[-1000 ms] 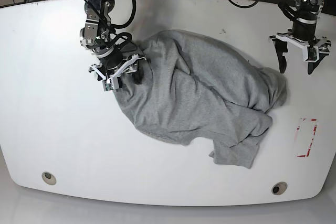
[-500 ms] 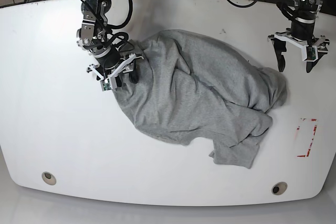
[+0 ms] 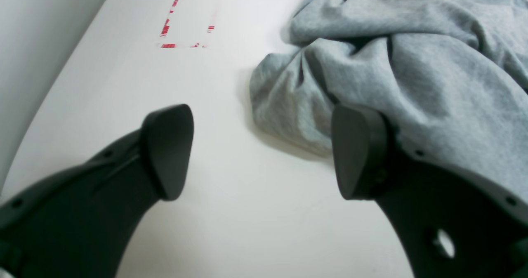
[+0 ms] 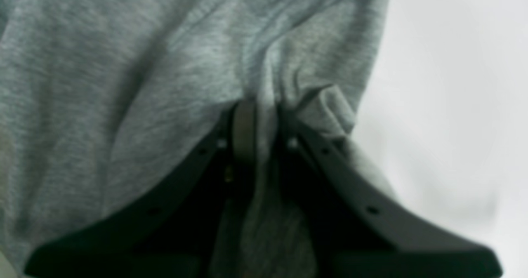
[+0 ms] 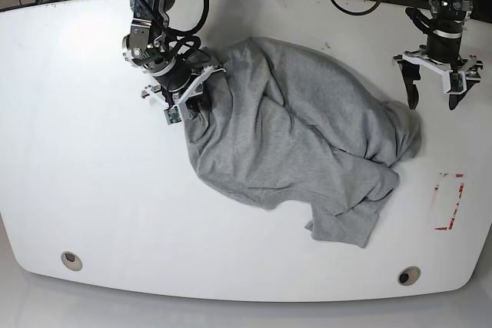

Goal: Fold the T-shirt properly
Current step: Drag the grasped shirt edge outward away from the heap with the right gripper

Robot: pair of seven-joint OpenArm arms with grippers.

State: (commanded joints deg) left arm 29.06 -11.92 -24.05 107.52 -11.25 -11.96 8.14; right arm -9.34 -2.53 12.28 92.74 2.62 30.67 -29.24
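Note:
The T-shirt (image 5: pixel 300 136) is a crumpled light grey heap across the middle of the white table (image 5: pixel 77 190); no lettering shows. My right gripper (image 5: pixel 187 103), on the left of the base view, is shut on a bunched fold at the shirt's left edge. The right wrist view shows the T-shirt (image 4: pixel 165 63) cloth pinched between the right gripper (image 4: pixel 260 117) fingers. My left gripper (image 5: pixel 433 97) hangs open above the table at the back right, just beyond the shirt's right end. In the left wrist view the left gripper (image 3: pixel 262 150) stands wide apart, its right finger (image 3: pixel 359 150) beside the T-shirt (image 3: pixel 412 63).
A red-marked rectangle (image 5: pixel 448 201) sits on the table's right side, also seen as red marks (image 3: pixel 185 18) in the left wrist view. Two round holes (image 5: pixel 71 260) (image 5: pixel 408 275) lie near the front edge. Cables run behind the table's back edge.
My right gripper has moved up and to the right, towards the back of the table, dragging the shirt's left edge with it. The left gripper has barely shifted.

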